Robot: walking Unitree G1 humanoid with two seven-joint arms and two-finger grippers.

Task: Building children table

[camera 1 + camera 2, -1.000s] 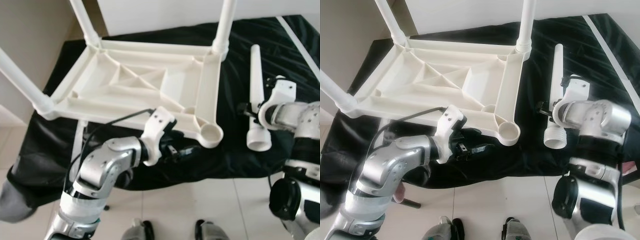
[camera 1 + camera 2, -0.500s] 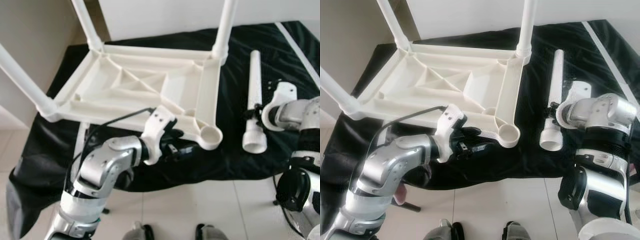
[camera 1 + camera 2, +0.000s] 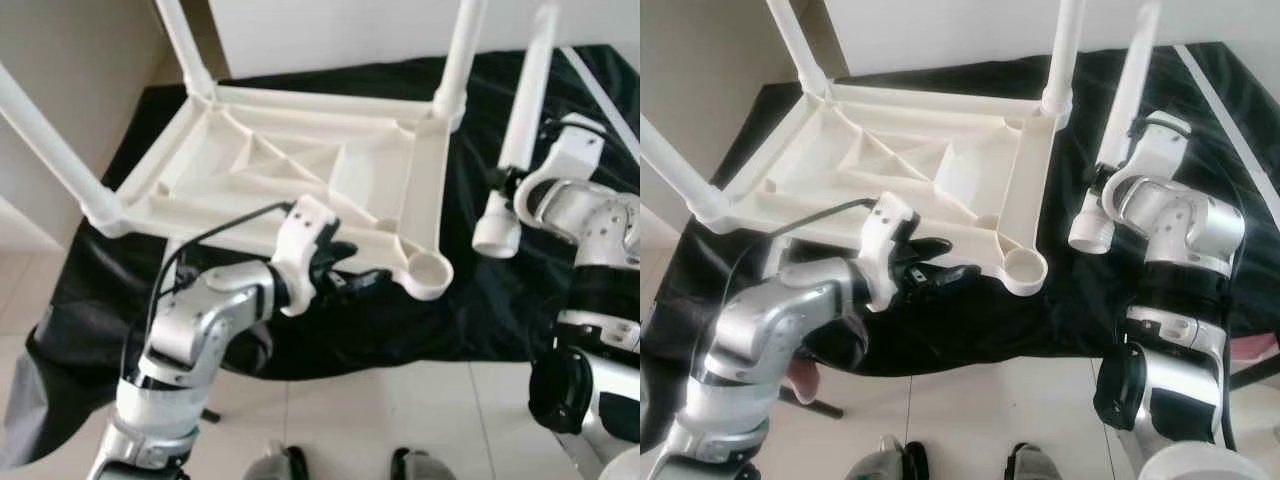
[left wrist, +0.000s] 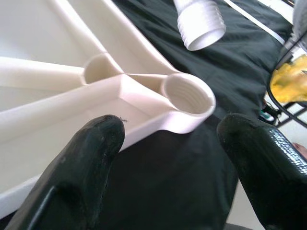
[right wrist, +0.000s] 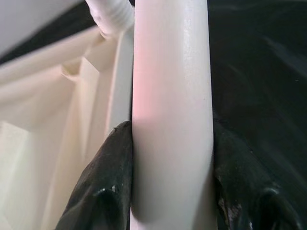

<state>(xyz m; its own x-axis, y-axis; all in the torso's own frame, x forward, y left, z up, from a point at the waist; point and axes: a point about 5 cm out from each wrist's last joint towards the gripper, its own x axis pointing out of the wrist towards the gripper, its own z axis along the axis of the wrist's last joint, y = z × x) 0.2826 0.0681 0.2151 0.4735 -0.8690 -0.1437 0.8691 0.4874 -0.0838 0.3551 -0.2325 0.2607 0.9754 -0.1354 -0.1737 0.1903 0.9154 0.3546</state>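
Tabletop [image 3: 300,170]: we see it upside down on black cloth [image 3: 500,300], three legs already standing up from its corners.
Left gripper [image 3: 362,283]: fingers spread apart, just beside the near rim.
Empty socket [image 3: 428,270]: threaded, nothing in it.
Right gripper [image 3: 497,180]: we see it clamped on loose leg [image 3: 520,130], tilted, lifted off the cloth.
Floor [image 3: 400,410]: pale tiles.

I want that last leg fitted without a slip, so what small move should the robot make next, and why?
Probably swing the right gripper toward the empty threaded socket at the tabletop's near corner, lining up the loose leg's threaded end above it. The leg is clamped and off the black cloth, tilted, still to the socket's right. The left gripper is open by that corner.
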